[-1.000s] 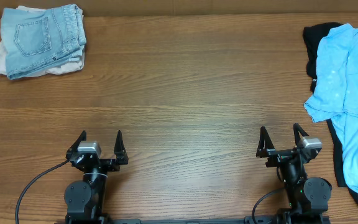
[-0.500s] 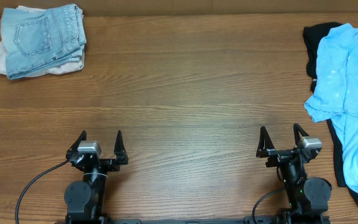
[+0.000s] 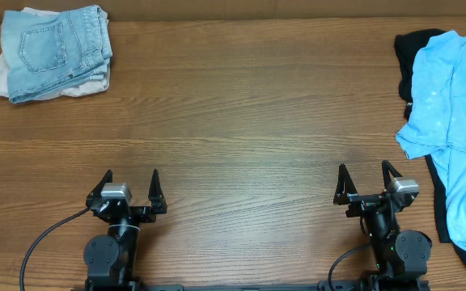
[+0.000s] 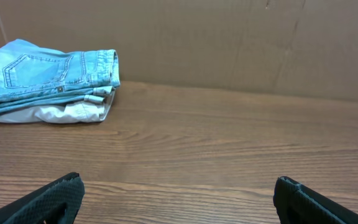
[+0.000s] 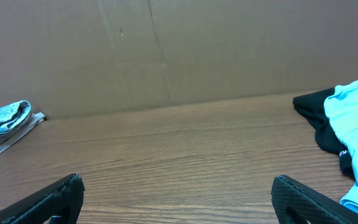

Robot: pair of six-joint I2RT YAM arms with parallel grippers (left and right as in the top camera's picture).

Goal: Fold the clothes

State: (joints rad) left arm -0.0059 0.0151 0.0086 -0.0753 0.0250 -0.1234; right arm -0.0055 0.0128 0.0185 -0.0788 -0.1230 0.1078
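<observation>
— Entry one, please.
— Your left tool (image 3: pixel 131 174): near edge of the surface (image 3: pixel 241 121), left side, fingers spread wide, released. Your right tool (image 3: pixel 365 166): near edge, right side, likewise spread and released. Both point toward the far edge, well apart from each other and from all cloth.

— Entry two, the T-shirt (image 3: pixel 447 97)?
— Sky-blue, crumpled, unfolded. It sits at the right edge of the surface, running from the far corner toward the near side, and the overhead frame partly cuts it off. It lies on a black garment (image 3: pixel 411 44), which shows at its far-left corner and along its left rim lower down. Your right wrist view catches both at its right margin, blue over black.

— Entry three, the rest?
— Faded denim jeans (image 3: pixel 51 44): folded, back pocket up, far-left corner, stacked on a pale garment (image 3: pixel 83 85) that peeks out beneath. Your left wrist view shows that stack at upper left. A cardboard wall (image 4: pixel 229 43) stands behind the far edge in both wrist views.
</observation>
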